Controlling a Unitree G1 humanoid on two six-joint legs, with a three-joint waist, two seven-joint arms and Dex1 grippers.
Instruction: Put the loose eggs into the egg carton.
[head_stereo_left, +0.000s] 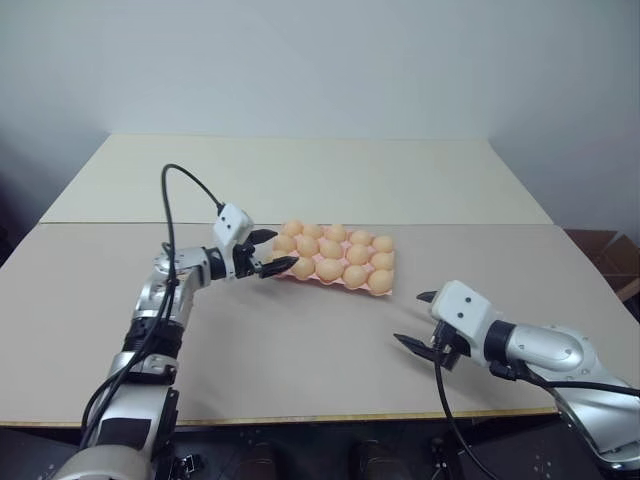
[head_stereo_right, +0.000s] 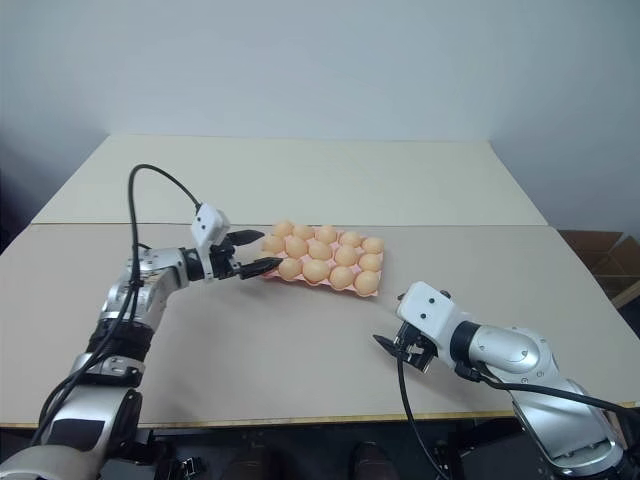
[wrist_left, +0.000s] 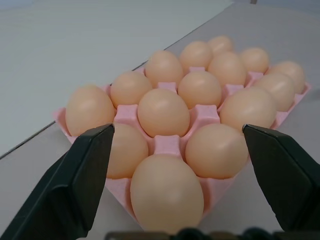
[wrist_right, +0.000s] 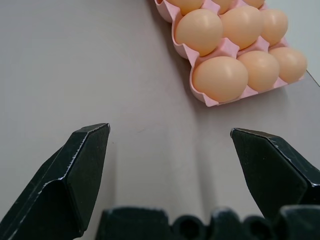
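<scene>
The pink egg carton (head_stereo_left: 343, 285) lies flat on the middle of the table. Pale orange eggs (head_stereo_left: 331, 248) fill its cups, and every egg I see sits in a cup. My left gripper (head_stereo_left: 286, 248) is open at the carton's left near corner. In the left wrist view its fingers (wrist_left: 85, 170) stand wide to either side of the corner egg (wrist_left: 167, 192), without touching it. My right gripper (head_stereo_left: 409, 318) hovers open over bare table, to the right of the carton and nearer to me. The right wrist view shows the carton's end (wrist_right: 192, 90) ahead of the right gripper (wrist_right: 170, 129), with nothing between the fingers.
The table is two pale tops joined at a seam (head_stereo_left: 480, 224) just behind the carton. Its front edge (head_stereo_left: 330, 418) runs close below my arms. A cardboard box (head_stereo_left: 605, 250) stands off the table's right side.
</scene>
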